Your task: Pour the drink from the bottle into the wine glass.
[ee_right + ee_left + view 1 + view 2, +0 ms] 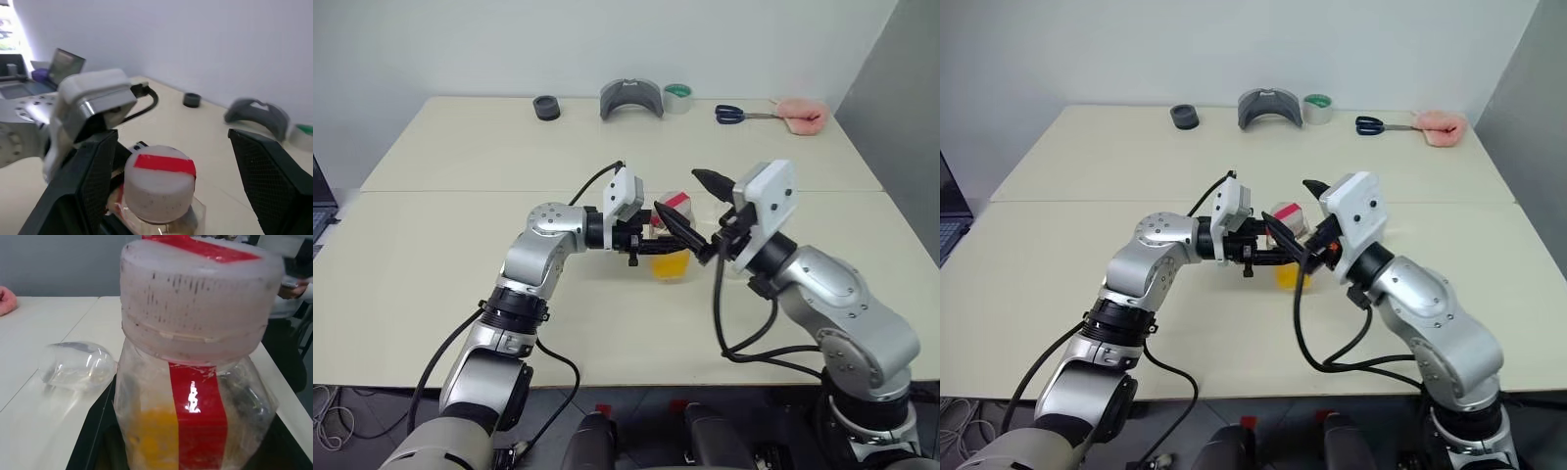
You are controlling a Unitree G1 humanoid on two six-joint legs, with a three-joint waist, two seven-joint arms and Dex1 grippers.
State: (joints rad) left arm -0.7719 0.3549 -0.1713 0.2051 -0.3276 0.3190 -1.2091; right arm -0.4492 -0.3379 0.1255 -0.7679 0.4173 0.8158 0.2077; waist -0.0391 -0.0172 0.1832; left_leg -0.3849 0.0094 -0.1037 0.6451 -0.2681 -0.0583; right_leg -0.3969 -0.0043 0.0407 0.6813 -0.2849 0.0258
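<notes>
My left tool (651, 238) is clenched on the bottle (195, 382), holding it upright above the worktop (460, 196), drink (668, 264) low in it. My right tool (166, 161) stands released, its fingers either side of the cap (159, 188), not touching. I'd centre on the cap, close squarely and twist it off first. The wine glass (76, 366) waits just beyond the bottle.

Silver arms, black cables, white wrist housings, seemingly textured black fingers (266, 169).
</notes>
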